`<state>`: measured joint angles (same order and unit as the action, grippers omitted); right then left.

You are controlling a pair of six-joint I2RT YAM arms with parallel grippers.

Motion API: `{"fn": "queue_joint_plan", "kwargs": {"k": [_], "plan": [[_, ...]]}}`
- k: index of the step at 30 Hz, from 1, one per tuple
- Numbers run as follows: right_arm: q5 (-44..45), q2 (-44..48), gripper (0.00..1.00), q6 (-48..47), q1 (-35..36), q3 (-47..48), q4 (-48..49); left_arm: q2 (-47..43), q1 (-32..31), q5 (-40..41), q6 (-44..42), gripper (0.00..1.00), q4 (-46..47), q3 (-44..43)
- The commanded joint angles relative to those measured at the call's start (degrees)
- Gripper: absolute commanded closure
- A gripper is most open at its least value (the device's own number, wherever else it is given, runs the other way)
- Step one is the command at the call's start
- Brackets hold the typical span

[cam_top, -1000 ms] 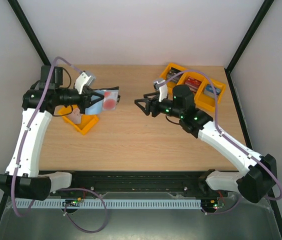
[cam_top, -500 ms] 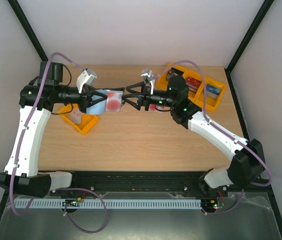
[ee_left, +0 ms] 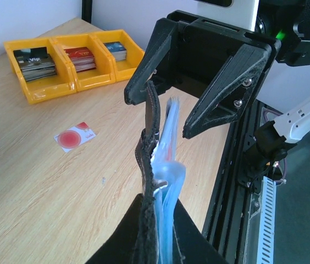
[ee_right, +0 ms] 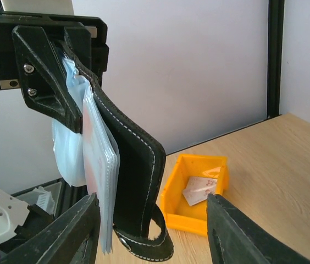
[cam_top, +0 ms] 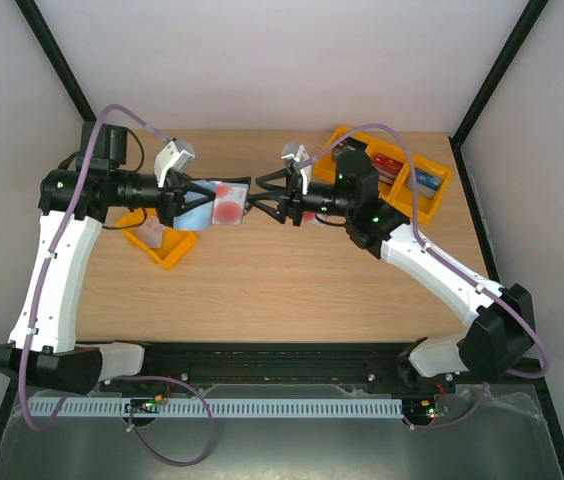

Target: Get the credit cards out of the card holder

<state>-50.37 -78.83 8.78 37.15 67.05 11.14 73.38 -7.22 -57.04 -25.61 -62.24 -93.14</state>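
The left gripper (cam_top: 182, 203) is clamped on the holder (cam_top: 210, 210) and holds it in the air, left of centre in the top view. The holder hangs open, with its black cover on 1 side and clear blue pockets on the other. A card (cam_top: 225, 202) with a red blotch shows in the pockets.

The right gripper (ee_left: 161, 114) meets the holder from the right with its jaws apart, 1 finger on each side of the free end. The finger on the cover side stands clear of the black flap. The other stands clear of the pockets.

1 loose card (ee_left: 75, 137) lies flat on the table (ee_left: 34, 187), at the left of the left wrist view. Its red print is too small to read.

At the upper left of that view a yellow tray (ee_left: 61, 91) has 3 compartments of stacked cards. The dark top one on the left reads "VIP". In the lower middle of the right wrist view, a small yellow bin (ee_right: 180, 212) holds pale cards (ee_right: 199, 190).
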Motion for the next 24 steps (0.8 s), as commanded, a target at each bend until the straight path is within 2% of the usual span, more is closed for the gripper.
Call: {"fn": "queue_joint_plan", "kwargs": {"k": [1, 12, 24], "plan": [[0.09, 0.92, 0.48, -3.01, 0.02, 1.76, -3.26, -0.21, -0.25, -2.53, -1.11, 0.98, -0.52, -2.23], [-3.13, -0.34, 0.46, 0.58, 0.10, 2.31, 0.33, -0.65, -0.25, -2.82, -1.45, 0.98, -1.03, -2.10], [-1.54, -1.57, 0.46, 0.97, 1.25, 3.17, 1.16, -1.49, -0.14, -3.86, -1.54, 0.98, -0.95, -0.84]]}}
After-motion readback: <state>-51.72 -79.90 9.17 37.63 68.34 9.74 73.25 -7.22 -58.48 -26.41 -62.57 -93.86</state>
